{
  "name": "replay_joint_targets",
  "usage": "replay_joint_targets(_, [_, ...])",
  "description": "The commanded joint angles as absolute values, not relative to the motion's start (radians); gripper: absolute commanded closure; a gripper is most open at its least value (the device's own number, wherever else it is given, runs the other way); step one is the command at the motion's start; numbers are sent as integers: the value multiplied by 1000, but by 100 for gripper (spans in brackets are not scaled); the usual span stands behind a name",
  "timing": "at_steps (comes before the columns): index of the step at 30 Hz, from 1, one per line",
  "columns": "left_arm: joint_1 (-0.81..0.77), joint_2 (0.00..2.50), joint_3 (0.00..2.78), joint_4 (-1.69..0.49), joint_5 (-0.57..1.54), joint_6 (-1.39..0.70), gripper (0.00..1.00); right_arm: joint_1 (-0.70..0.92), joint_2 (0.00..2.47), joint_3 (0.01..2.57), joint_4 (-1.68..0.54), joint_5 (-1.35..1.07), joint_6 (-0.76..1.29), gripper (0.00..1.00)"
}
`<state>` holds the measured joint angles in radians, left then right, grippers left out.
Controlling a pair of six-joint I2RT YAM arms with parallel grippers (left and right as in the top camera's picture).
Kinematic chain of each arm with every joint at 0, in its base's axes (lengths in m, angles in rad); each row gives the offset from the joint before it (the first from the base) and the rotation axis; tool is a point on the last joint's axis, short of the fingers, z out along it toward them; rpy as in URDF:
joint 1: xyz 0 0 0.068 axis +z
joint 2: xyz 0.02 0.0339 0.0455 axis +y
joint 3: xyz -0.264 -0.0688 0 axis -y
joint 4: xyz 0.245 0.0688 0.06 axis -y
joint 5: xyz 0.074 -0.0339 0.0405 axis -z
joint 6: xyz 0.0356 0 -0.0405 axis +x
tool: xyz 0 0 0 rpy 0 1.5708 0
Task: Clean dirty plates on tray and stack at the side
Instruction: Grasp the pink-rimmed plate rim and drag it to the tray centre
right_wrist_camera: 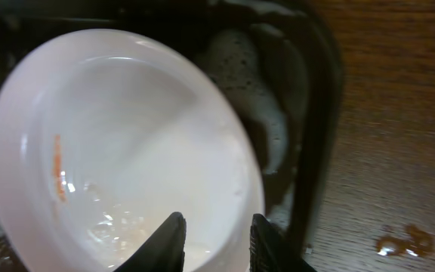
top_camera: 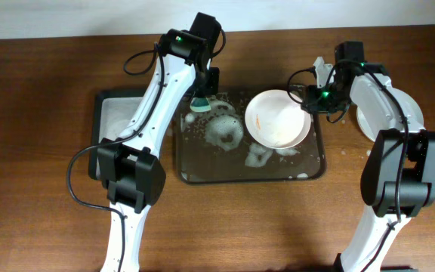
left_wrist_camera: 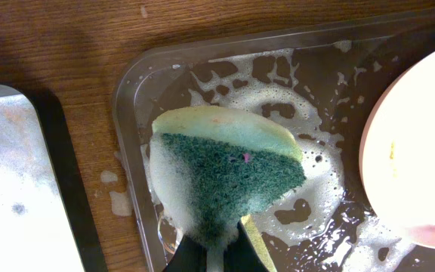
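One white plate (top_camera: 278,121) with an orange smear is tilted over the right half of the dark grey tray (top_camera: 251,178), which holds foam and water. My right gripper (top_camera: 309,100) is part open at the plate's right rim; in the right wrist view its fingers (right_wrist_camera: 219,240) straddle the rim of the plate (right_wrist_camera: 127,151). My left gripper (top_camera: 201,94) is shut on a green and yellow soapy sponge (left_wrist_camera: 225,170) and holds it over the tray's back left corner (left_wrist_camera: 131,83). Another white plate (top_camera: 363,121) lies on the table at the right, partly hidden by my right arm.
A smaller black tray (top_camera: 112,113) with white foam lies left of the grey tray, also in the left wrist view (left_wrist_camera: 21,189). Foam patches (top_camera: 225,130) cover the tray floor. Small drops of water mark the wood right of the tray.
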<state>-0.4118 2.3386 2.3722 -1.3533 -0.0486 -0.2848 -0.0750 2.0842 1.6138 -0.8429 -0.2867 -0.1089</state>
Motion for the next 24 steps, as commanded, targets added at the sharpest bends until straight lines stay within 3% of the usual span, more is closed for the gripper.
replay_joint_targets(1, [-406, 2344, 2370, -1351, -41, -276, 99, -86, 2117, 1620, -849, -231, -116, 71])
replay_joint_targets(15, [-406, 2343, 2370, -1347, -41, -276, 99, -85, 2202, 1620, -850, -266, -116, 78])
replay_joint_targets(20, [-406, 2344, 2370, -1343, -40, -276, 99, -86, 2218, 1620, -872, -381, -108, 88])
replay_joint_targets(24, [-406, 2343, 2370, -1343, -40, -276, 99, -84, 2218, 1621, -895, -494, -23, 90])
